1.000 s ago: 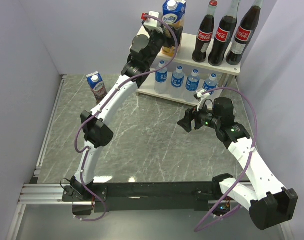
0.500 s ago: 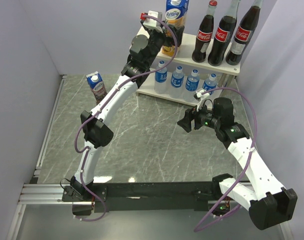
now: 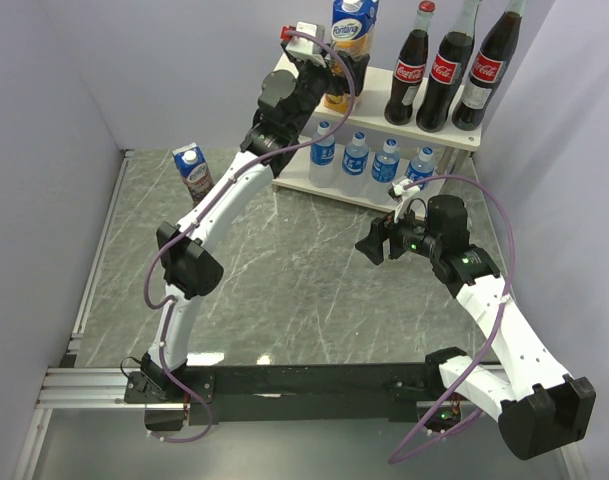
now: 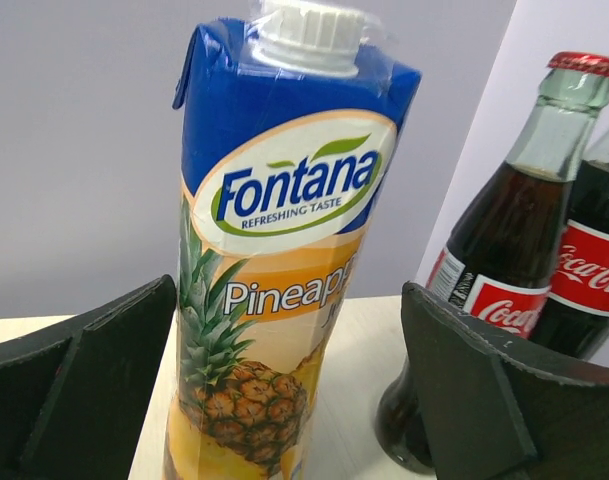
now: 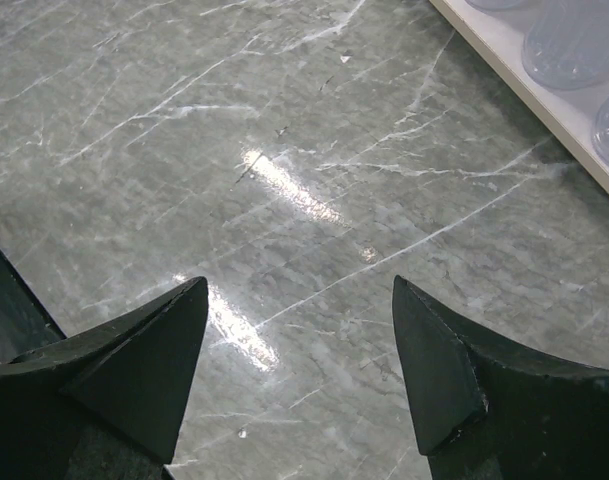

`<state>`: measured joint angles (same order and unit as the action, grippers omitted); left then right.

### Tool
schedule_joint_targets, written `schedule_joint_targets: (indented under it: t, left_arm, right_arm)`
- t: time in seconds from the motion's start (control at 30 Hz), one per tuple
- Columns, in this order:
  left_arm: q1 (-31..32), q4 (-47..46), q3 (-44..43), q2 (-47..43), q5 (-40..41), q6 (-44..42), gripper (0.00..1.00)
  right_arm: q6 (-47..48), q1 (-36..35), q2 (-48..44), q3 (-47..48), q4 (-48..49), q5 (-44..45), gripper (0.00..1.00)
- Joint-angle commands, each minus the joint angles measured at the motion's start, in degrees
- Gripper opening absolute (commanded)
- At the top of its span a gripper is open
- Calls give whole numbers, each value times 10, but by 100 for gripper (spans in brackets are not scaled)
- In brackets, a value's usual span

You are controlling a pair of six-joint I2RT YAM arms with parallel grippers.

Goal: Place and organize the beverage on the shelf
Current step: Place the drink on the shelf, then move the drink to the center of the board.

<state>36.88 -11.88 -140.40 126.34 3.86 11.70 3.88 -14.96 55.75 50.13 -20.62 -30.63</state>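
The pineapple juice carton (image 3: 352, 40) stands upright on the left end of the shelf's top board (image 3: 429, 135). My left gripper (image 3: 329, 75) is open, with one jaw on each side of the carton. In the left wrist view a gap shows between the carton (image 4: 284, 200) and the right finger (image 4: 464, 380). Three Coca-Cola bottles (image 3: 445, 70) stand to its right, and several water bottles (image 3: 369, 158) line the lower tier. The grape carton (image 3: 193, 172) stands alone on the table at the left. My right gripper (image 3: 372, 243) hangs open and empty over the marble.
Lilac walls close in the table (image 3: 284, 290) on the left, back and right. A metal rail (image 3: 94, 385) runs along the near edge. In the right wrist view the shelf's lower board (image 5: 524, 60) crosses the top right corner.
My left jaws have spread wide and let go of the pineapple carton, which now stands on the top board. The right arm has not moved.
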Motion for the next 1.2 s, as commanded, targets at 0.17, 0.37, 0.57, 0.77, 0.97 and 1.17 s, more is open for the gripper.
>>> schedule_joint_targets:
  t: [0.17, 0.37, 0.57, 0.77, 0.97, 1.17]
  left_arm:
    - [11, -17, 36, -120, -33, -1, 99]
    - [17, 1, 110, -207, -41, 2, 99]
    - [10, 6, 449, -442, 11, -19, 99]
    - [-4, 46, 780, -741, 127, -30, 99]
    - [-49, 115, 957, -912, 275, 12, 100]
    - [-221, 128, 957, -817, 96, 131, 100]
  right_arm:
    - [18, 4, 1, 7, 7, 3, 81]
    - [94, 4, -2, 12, -33, -35, 81]
    - [259, 8, -29, 10, -108, -162, 83]
    - [331, 9, -43, -22, -105, -236, 75]
    - [287, 7, 22, 10, -122, -254, 31]
    - [285, 6, 46, 30, -146, -229, 43]
